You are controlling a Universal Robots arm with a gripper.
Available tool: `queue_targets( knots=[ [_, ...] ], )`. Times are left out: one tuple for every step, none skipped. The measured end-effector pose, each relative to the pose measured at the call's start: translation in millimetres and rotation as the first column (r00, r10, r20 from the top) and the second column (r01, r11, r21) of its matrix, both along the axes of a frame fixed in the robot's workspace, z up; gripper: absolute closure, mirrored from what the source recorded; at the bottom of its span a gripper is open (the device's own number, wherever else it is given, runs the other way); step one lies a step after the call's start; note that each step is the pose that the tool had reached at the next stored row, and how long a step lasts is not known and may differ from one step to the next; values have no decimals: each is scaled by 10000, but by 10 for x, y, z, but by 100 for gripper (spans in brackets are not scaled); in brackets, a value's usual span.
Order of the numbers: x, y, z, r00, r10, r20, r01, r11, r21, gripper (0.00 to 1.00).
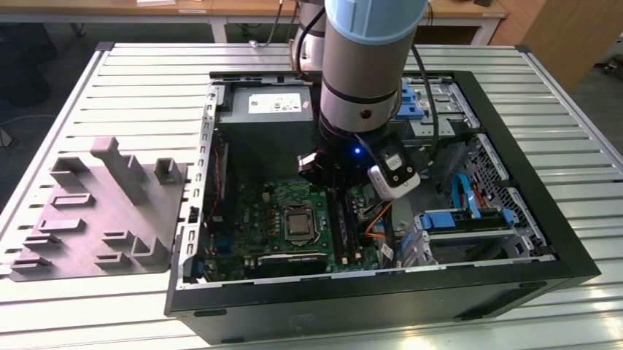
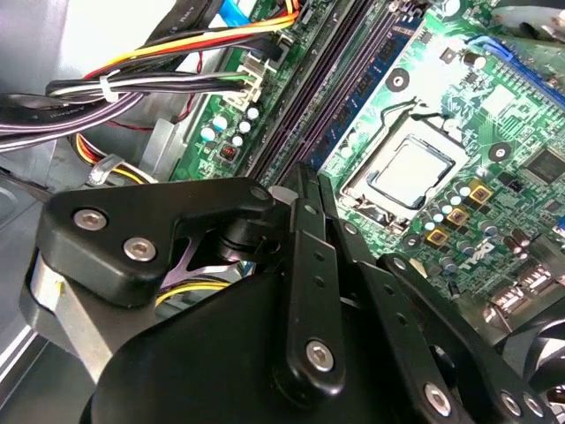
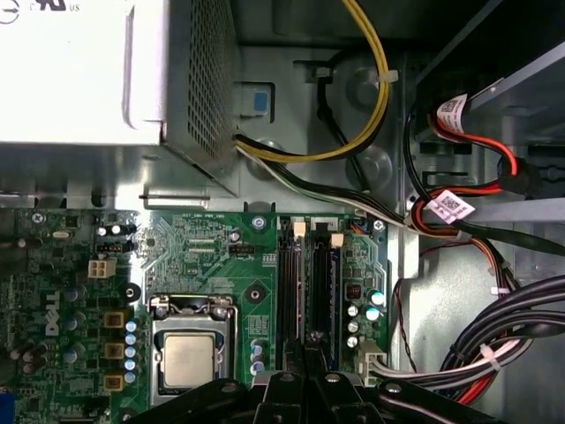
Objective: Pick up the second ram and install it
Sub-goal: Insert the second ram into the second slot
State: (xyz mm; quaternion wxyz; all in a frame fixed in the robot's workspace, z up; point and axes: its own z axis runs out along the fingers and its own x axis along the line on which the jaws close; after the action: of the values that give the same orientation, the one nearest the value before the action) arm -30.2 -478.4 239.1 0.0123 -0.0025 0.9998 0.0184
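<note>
My gripper (image 1: 333, 191) reaches down into the open computer case (image 1: 545, 219), right over the memory slots (image 3: 325, 283) beside the processor socket (image 3: 190, 353). In both wrist views the fingertips sit close together, and the gripper (image 2: 305, 172) (image 3: 305, 346) looks shut. A thin dark stick, the second ram (image 3: 302, 283), stands on edge in line with the slots, directly under the fingertips. I cannot tell whether the fingers pinch it or only touch its top edge. Another stick with a bluish face (image 2: 366, 79) sits in a neighbouring slot.
The grey power supply (image 1: 262, 106) fills the case's far end, with cable bundles (image 3: 459, 353) and an orange cable (image 1: 375, 219) close to the slots. Blue drive caddies (image 1: 467, 219) sit on the exterior view's right. A grey plastic fixture (image 1: 98, 211) lies on the slatted table (image 1: 146, 80).
</note>
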Motion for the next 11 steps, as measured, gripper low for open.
queue_targets(
  knots=[
    [0,0,0,10000,0,0,0,10000,2,88],
    [0,0,-1,10000,0,1,0,10000,5,88],
    [0,-4,-4,10000,0,1,0,10000,7,88],
    [1,-10,-8,10000,2,1,-2,10000,6,88],
    [1,-16,-12,10000,1,1,-1,10000,6,88],
    [0,-23,-16,10000,0,1,0,10000,7,88],
    [0,-28,-21,10000,0,1,0,10000,8,88],
    [0,-30,-27,10000,0,1,0,10000,9,88],
    [0,-30,-35,10000,0,1,0,10000,11,88],
    [0,-30,-47,10000,0,1,0,10000,10,88],
    [0,-31,-56,10000,0,1,0,10000,9,88]
  ],
)
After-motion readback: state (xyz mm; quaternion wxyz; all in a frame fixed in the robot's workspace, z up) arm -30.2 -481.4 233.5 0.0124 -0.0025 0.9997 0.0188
